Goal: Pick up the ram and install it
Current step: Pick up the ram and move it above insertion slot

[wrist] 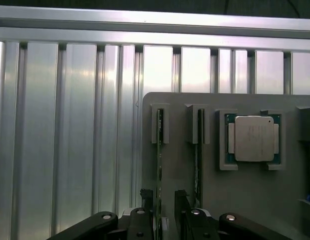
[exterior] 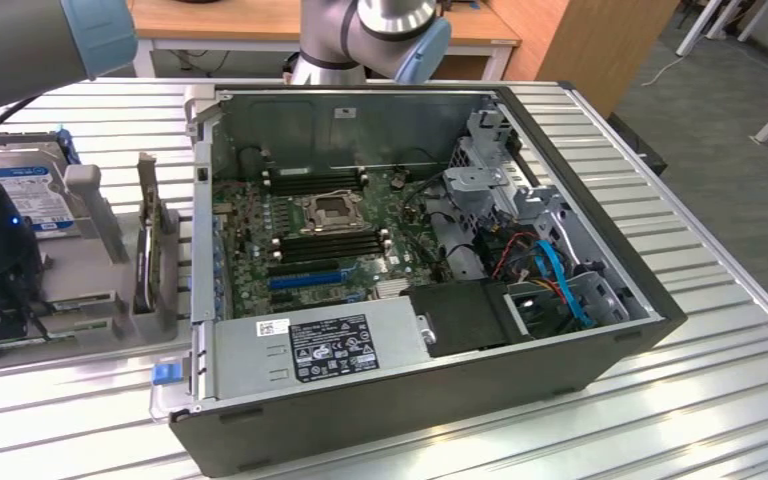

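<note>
Thin green ram (wrist: 159,165), edge-on, within spread gripper (wrist: 164,201)

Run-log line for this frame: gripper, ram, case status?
gripper: open, astride ram | ram: on edge in gray holder slot, not lifted | computer case: open, ram not installed

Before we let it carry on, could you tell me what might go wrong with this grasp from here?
The claw stands open astride the ram, and the stick looks nearer one finger than the other, so closing could tilt it in the grey holder. A second stick stands close beside it, so the finger on that side might knock it.
</note>
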`<state>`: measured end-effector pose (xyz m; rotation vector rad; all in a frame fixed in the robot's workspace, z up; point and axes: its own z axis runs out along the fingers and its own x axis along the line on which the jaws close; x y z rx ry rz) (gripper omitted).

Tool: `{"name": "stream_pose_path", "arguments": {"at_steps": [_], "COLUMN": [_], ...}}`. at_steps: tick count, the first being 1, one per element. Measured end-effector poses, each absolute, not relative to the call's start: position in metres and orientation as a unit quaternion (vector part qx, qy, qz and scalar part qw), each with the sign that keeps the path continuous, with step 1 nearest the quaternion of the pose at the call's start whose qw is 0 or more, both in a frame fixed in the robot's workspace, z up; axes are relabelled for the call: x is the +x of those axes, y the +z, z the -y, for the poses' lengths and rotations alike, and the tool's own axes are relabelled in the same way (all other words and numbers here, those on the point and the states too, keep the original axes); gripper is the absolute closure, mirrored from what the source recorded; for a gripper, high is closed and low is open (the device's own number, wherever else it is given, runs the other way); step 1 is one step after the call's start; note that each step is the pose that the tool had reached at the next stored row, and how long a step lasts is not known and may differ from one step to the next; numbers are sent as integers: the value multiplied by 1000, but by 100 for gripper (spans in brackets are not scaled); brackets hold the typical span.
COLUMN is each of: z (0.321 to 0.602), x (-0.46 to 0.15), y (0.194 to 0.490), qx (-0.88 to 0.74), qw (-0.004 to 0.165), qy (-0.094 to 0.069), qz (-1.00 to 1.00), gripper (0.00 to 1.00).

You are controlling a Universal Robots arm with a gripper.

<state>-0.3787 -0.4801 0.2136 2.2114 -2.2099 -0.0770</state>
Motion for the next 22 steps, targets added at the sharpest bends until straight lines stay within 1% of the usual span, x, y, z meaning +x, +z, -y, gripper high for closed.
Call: {"name": "stream_pose_path", "arguments": {"at_steps": [22], "z": [484], "x": [-370], "y": [213], "qx": [707], "qw": [7], "qy": [-25], "qz": [707], "gripper": [69]}}
